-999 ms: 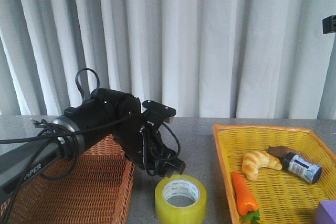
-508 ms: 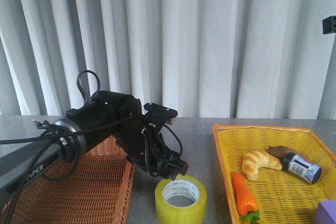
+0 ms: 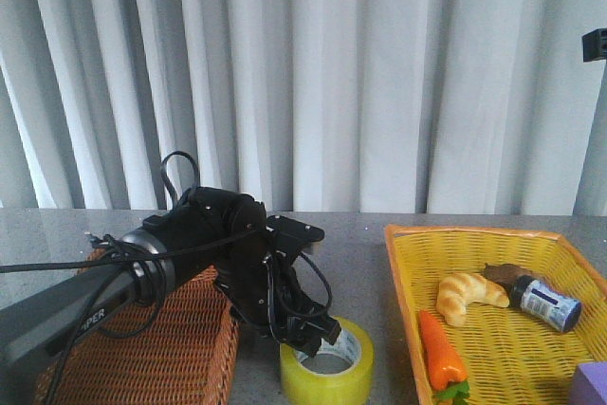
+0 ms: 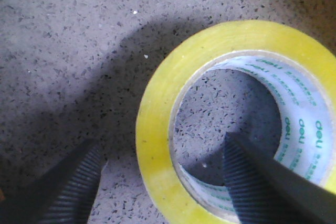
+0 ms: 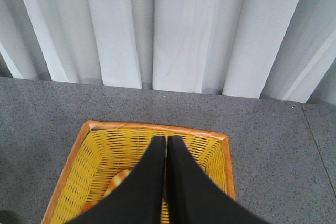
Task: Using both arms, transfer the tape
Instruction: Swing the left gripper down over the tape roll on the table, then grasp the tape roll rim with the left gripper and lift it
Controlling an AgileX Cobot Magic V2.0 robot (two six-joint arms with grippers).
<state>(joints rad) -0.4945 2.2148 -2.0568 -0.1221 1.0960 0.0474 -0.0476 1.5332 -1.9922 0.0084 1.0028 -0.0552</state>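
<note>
1. Tape (image 3: 326,361) lies flat on the grey speckled table (image 3: 360,244), core hole up, in the gap between the brown wicker basket (image 3: 142,348) and the yellow basket (image 3: 493,320).
2. Left arm (image 3: 190,253) reaches over the brown basket's far right corner, wrist bent down onto the roll.
3. Left gripper (image 4: 163,174): jaws part open over the roll's wall, one finger (image 4: 68,182) toward the table side, the other (image 4: 257,177) above the white printed core. Whether either pad touches the tape, can't tell.
4. Right gripper (image 5: 167,177): fingers pressed together, nothing between them, hanging above the yellow basket. Not visible in the front view.
5. Yellow basket holds a croissant (image 3: 467,296), a small dark bottle (image 3: 542,303) with a white-and-blue label lying on its side, and a carrot (image 3: 441,353) near the front edge. A purple object (image 3: 590,386) shows at its lower right corner, cropped.
6. White pleated curtain (image 3: 379,73) behind the table.
</note>
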